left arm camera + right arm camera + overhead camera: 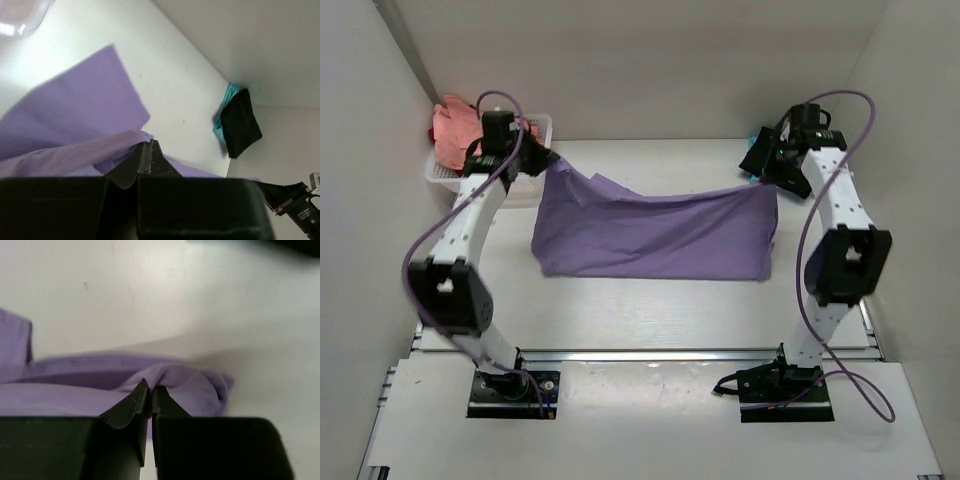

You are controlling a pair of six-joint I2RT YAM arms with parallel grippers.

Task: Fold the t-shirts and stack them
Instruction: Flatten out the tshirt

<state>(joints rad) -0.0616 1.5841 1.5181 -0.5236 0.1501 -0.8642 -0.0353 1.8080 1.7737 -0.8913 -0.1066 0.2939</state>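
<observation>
A lavender-purple t-shirt [650, 235] hangs stretched between both grippers, its lower part draped on the table. My left gripper [546, 165] is shut on the shirt's back left corner, and the left wrist view shows purple cloth [75, 125] pinched at the closed fingertips [147, 145]. My right gripper [767, 186] is shut on the back right corner, with bunched cloth [200, 382] at its tips [150, 388]. A folded black t-shirt [240, 122] lies on a teal one [228, 98] at the back right. Salmon-pink t-shirts [455, 132] sit in the basket.
The white lattice basket [542, 124] stands at the back left corner, right behind my left arm. White walls close in the table at the back and on both sides. The black and teal pile lies close behind my right wrist [790, 150].
</observation>
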